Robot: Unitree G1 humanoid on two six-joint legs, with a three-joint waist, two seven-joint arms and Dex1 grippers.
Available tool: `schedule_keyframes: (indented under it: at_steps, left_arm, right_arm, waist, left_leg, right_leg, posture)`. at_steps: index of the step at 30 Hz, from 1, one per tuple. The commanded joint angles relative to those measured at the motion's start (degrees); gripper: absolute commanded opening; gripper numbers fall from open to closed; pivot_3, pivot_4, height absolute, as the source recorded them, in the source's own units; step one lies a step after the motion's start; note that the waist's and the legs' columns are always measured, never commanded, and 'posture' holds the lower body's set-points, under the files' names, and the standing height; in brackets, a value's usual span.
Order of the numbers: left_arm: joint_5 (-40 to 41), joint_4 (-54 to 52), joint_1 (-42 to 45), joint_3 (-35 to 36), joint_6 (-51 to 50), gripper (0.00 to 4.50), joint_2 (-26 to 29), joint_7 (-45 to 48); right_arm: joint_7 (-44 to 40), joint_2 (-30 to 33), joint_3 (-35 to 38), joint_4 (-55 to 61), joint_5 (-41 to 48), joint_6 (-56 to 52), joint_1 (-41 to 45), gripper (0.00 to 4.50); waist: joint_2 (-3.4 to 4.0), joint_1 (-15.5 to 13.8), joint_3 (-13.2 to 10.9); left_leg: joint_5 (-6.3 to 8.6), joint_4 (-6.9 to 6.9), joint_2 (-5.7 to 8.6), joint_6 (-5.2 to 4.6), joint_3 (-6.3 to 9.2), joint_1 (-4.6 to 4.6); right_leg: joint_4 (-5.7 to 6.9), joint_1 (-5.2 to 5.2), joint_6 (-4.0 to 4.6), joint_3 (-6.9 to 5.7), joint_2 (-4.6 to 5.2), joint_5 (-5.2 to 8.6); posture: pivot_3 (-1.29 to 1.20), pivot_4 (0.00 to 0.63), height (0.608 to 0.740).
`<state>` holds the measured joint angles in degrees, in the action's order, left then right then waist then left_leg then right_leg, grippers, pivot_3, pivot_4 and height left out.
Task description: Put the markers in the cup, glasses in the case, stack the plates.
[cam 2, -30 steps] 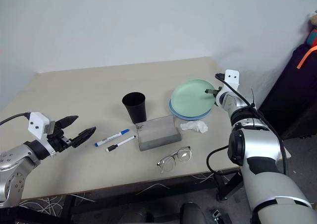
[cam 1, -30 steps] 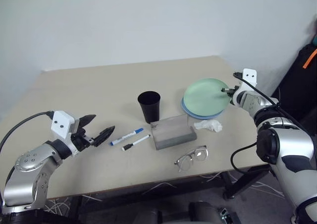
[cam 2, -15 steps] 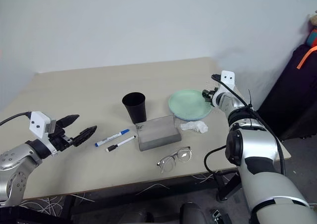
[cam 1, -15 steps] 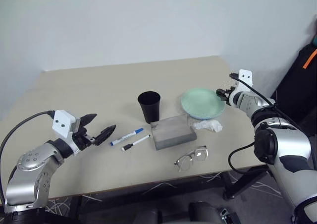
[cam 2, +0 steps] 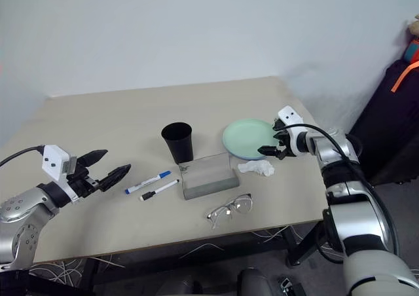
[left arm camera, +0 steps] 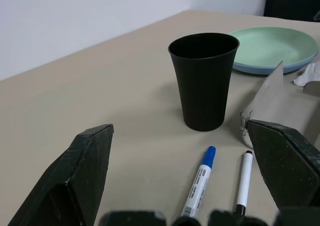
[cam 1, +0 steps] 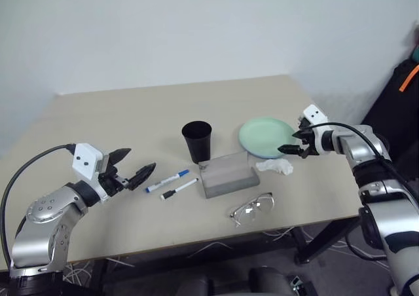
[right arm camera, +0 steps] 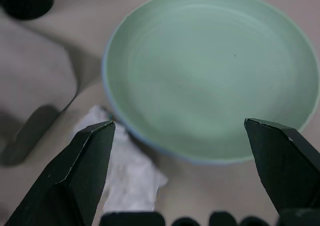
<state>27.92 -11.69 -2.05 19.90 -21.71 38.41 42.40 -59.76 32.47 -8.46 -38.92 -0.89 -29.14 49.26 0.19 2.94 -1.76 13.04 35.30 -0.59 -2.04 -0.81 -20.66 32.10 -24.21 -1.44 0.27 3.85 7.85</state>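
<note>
Right claw (cam 1: 292,147) hovers with its two black fingers spread wide and empty, just beside the near edge of the plates (cam 1: 266,137). Left claw (cam 1: 129,169) is also wide open and empty, held above the table (cam 1: 118,119) near the two markers (cam 1: 171,184), pointing toward them.

One part of the job looks done: the mint green plate sits flat on top of the light blue one, whose rim shows as a thin ring underneath. Both are smooth, round and shallow.

The rest is not yet done. The two thin white markers, one with a blue cap and one with a black cap, lie side by side on the table, close to the cup (cam 1: 197,141), a plain matte black tumbler that widens toward the rim and stands upright and empty. The glasses (cam 1: 253,207), thin wire frames with clear lenses, lie on the table near the front edge. The case (cam 1: 228,175), a grey oblong box with a soft felt look, rests between cup and glasses. A crumpled white tissue (cam 1: 275,166) lies beside the plates.
</note>
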Motion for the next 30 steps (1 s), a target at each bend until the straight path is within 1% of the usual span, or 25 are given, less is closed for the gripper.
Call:
schedule_keyframes:
  at_steps: [1, 4, 8, 19, 28, 29, 30]
  left_arm:
    - [0.3, -1.4, 0.8, 0.5, 0.5, 4.5, 0.2, -0.1]
    - [0.3, -1.6, 0.6, 0.5, 0.5, 4.5, 0.1, -0.2]
    - [0.3, -1.7, 0.4, 0.4, 0.6, 4.5, 0.0, -0.2]
    - [0.2, -1.5, 1.1, 0.2, 0.5, 4.5, 0.3, -0.1]
    - [0.2, -2.1, 0.6, 0.3, 0.4, 4.5, 0.1, -0.5]
    - [0.2, -2.2, 0.5, 0.4, 0.4, 4.5, 0.1, -0.5]
    - [0.2, -2.3, 0.4, 0.4, 0.4, 4.5, 0.0, -0.6]
  right_arm:
    - [-3.0, 1.7, -0.8, 7.6, 1.2, -3.3, -1.6, 4.48]
    - [-4.3, 2.4, -1.7, 11.2, 1.5, -5.8, -4.2, 4.48]
    - [-3.4, 1.9, -2.9, 11.6, 0.8, -6.6, -5.7, 4.48]
    - [1.4, -3.2, -3.0, 4.1, 0.5, -4.1, -3.7, 4.48]
    - [2.8, -4.9, -4.2, -1.2, -0.9, -0.3, -2.7, 4.48]
    - [2.8, -5.0, -4.3, -1.6, -1.0, 0.0, -2.6, 4.1]
    - [2.7, -5.0, -4.4, -2.0, -1.1, 0.3, -2.6, 3.92]
  waist:
    - [-0.02, 0.0, 0.0]
    - [-0.06, 0.0, 0.0]
    - [-0.07, 0.0, 0.0]
    - [-0.11, -0.1, 0.0]
    - [-0.12, -0.1, 0.0]
    - [-0.12, 0.0, 0.0]
    - [-0.12, 0.0, 0.0]
  left_leg:
    - [0.01, 0.01, -0.02, 0.01, -0.02, 0.01]
    - [0.12, 0.04, -0.04, 0.21, -0.03, 0.02]
    - [0.13, 0.14, -0.04, 0.22, -0.07, -0.03]
    - [0.13, 0.29, -0.06, 0.23, -0.1, -0.04]
    - [0.14, 0.29, -0.05, 0.23, -0.09, -0.06]
    - [0.14, 0.29, -0.05, 0.23, -0.09, -0.06]
    - [0.13, 0.29, -0.06, 0.23, -0.09, -0.06]
  right_leg:
    - [0.0, 0.0, 0.0, -0.01, 0.0, 0.0]
    - [0.01, -0.01, 0.0, -0.04, 0.0, 0.0]
    - [0.0, -0.02, 0.0, -0.04, 0.01, 0.0]
    - [0.0, 0.01, 0.0, -0.07, 0.01, 0.0]
    - [0.0, 0.01, 0.0, -0.06, 0.0, 0.0]
    - [0.0, 0.01, 0.0, -0.06, 0.0, 0.0]
    - [0.0, 0.01, 0.0, -0.06, 0.0, 0.0]
  posture:
    - [0.0, 0.0, 0.727]
    - [0.0, 0.0, 0.727]
    - [0.0, 0.0, 0.727]
    - [0.0, 0.0, 0.727]
    - [0.0, 0.0, 0.727]
    - [0.0, 0.0, 0.727]
    - [0.0, 0.0, 0.727]
